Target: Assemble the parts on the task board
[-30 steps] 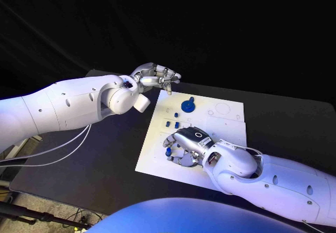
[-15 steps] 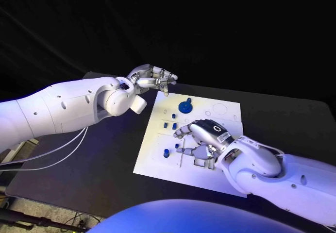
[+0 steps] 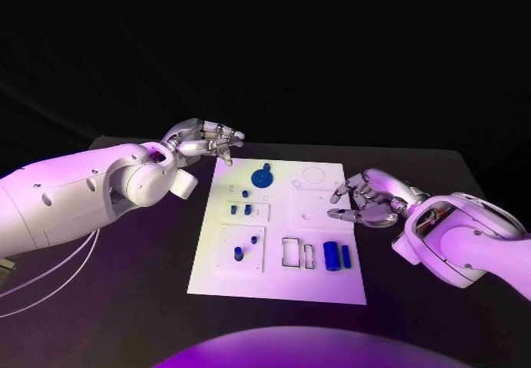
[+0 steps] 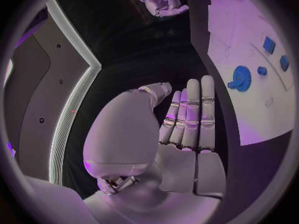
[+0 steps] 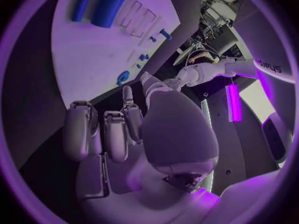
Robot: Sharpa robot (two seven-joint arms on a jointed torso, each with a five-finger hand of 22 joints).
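The white task board [image 3: 321,222] lies mid-table. A blue round disc [image 3: 262,178] stands near its far edge, also seen as the disc [image 4: 241,78]. Small blue parts [image 3: 240,208] and two pegs [image 3: 245,247] sit on the board's left half. A thick blue cylinder [image 3: 331,254] and a thinner one [image 3: 346,257] lie beside two rectangular slots [image 3: 298,254]; these cylinders [image 5: 109,5] also show from the right wrist. My left hand [image 3: 205,139] hovers off the board's far left corner, empty, fingers extended [image 4: 190,117]. My right hand [image 3: 371,201] hangs over the board's right edge, loosely curled, holding nothing.
Black table [image 3: 133,268] surrounds the board on all sides. My left arm [image 3: 77,192] spans the table's left side, and my right forearm [image 3: 465,238] lies along the right side. Cables [image 3: 44,268] hang under the left arm.
My right hand has lifted off the board's near middle and drawn back to its right edge, uncovering the two blue cylinders. The left hand keeps its place; the camera has shifted.
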